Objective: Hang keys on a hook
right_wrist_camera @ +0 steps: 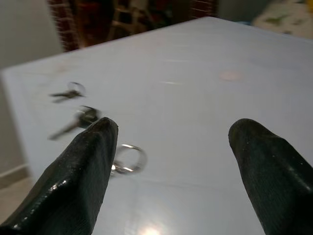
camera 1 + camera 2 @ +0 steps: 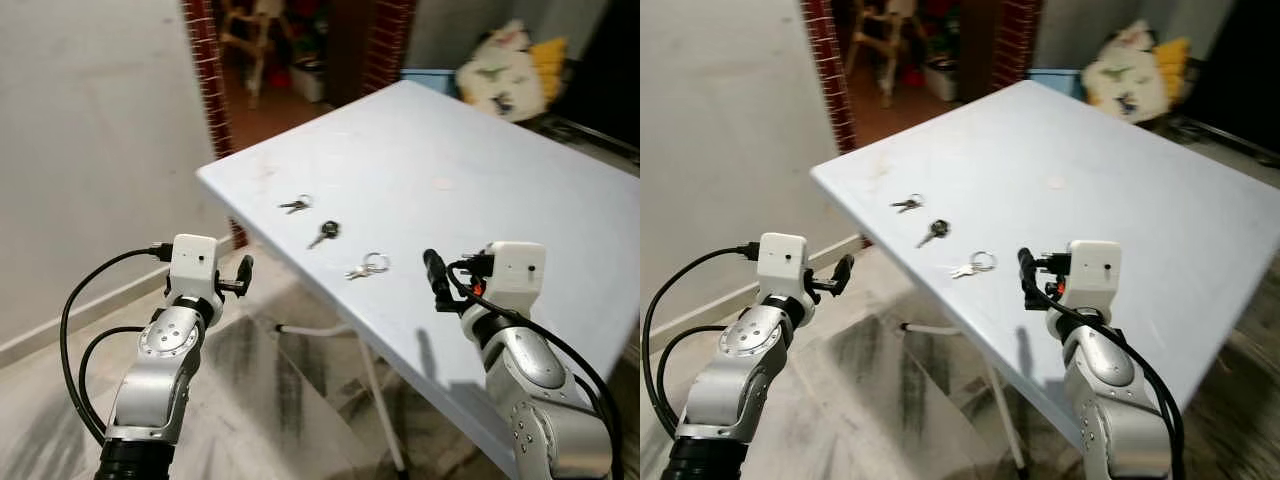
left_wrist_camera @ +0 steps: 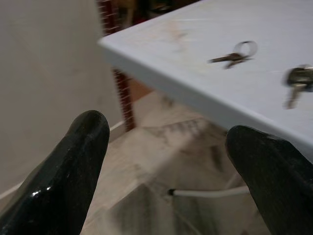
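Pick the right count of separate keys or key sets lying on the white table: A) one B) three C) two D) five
B: three lie in a row near the table's edge: a small key set, a dark-headed key and a key on a ring, the last nearest the open right end effector.

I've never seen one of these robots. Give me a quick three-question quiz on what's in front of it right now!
1. How many sets of keys lie on the white table?
2. True or false: the right gripper is holding a key.
3. Which gripper hangs beside the table, over the floor: left or right?

Key:
1. Three: far keys, black-headed key, ringed keys.
2. False; it is open, empty.
3. The left gripper.
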`<state>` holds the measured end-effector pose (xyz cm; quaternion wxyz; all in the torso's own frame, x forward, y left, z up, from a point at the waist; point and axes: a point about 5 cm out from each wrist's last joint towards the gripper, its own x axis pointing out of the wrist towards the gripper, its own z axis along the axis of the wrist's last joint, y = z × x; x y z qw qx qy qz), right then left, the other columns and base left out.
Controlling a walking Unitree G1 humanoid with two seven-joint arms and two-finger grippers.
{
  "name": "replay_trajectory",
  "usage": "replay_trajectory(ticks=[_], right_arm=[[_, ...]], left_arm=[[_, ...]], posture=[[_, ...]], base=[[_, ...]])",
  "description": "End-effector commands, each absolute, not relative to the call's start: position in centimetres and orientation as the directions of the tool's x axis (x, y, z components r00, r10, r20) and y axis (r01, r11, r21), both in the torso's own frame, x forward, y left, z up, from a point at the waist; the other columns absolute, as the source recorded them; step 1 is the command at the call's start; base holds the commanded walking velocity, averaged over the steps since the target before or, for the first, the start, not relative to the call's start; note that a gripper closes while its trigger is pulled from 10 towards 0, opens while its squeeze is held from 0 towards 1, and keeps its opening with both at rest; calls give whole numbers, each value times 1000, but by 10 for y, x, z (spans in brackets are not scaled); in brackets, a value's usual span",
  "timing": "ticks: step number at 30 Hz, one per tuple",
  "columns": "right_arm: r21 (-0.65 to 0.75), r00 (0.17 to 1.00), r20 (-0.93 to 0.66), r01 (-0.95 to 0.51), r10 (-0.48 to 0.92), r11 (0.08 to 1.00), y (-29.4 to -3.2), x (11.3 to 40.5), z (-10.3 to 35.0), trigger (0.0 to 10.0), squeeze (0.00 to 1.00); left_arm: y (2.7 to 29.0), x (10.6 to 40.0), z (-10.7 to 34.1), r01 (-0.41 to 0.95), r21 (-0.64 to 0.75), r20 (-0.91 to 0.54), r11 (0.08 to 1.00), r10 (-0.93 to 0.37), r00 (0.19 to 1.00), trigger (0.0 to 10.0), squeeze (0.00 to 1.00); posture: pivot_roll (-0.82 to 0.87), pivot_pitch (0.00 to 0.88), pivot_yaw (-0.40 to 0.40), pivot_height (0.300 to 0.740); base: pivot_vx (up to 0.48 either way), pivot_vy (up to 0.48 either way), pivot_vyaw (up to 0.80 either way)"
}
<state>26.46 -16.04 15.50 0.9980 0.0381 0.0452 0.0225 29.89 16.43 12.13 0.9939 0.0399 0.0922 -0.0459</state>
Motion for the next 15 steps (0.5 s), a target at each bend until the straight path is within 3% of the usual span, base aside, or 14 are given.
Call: replay_trajectory(ticks=[1,15], right_arm=[[81,997,-76,-6,13,997,-168,265,157,10000,0],[115,996,-50,85,-80,990,-182,264,162,10000,0]], left_arm=[[161,302,130,111,60,-159,992,-100,982,10000,0],[148,324,156,161,22,-75,987,-159,984,10000,0]], posture=[[43,0,-21,740],[30,0,-5,740]], base=[[0,0,800],[0,0,0]])
